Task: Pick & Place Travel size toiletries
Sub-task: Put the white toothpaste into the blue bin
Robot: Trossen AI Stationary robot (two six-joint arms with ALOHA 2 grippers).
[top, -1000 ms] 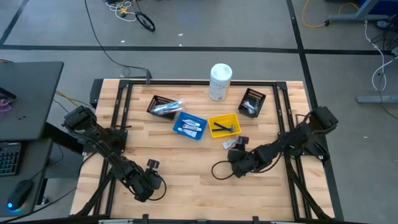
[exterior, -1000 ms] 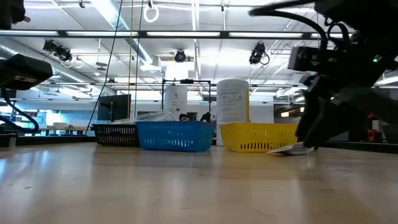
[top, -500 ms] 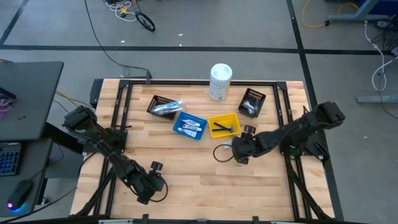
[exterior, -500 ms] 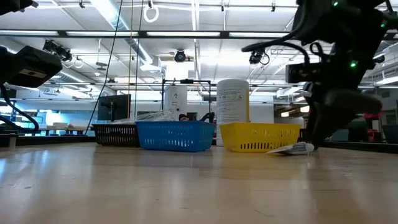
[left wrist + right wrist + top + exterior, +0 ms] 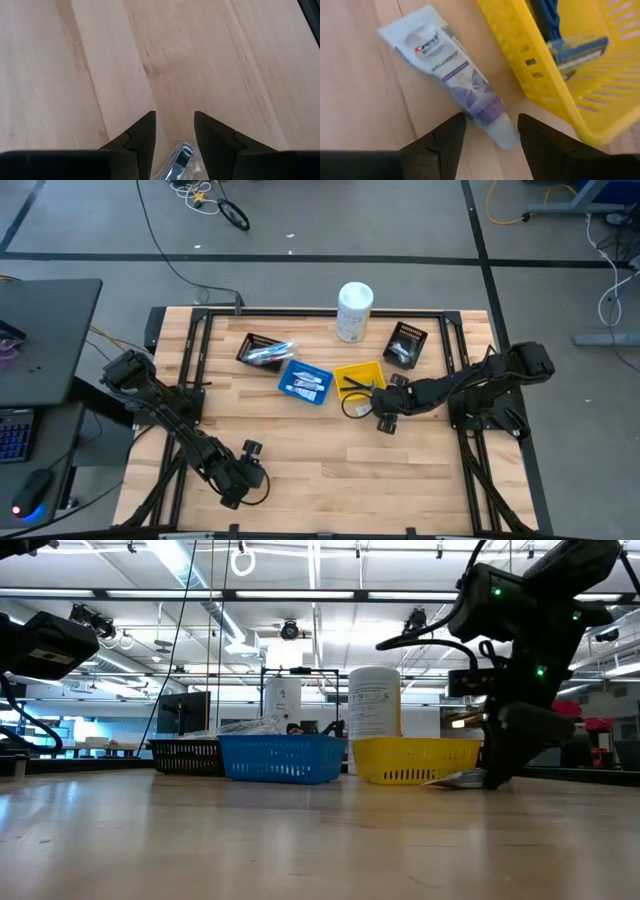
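Fingers of the right gripper, we note, stand parted over a toothpaste tube beside the yellow bin

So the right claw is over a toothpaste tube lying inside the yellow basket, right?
Not inside. The right wrist view shows the tube lying on the table beside the yellow basket, with the open right gripper over its cap end.

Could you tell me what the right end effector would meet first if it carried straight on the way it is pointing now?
Most likely the toothpaste tube lying on the table beside the yellow bin. The right end effector is open, with the tube's cap end between its fingers. How far above the tube it sits is unclear.
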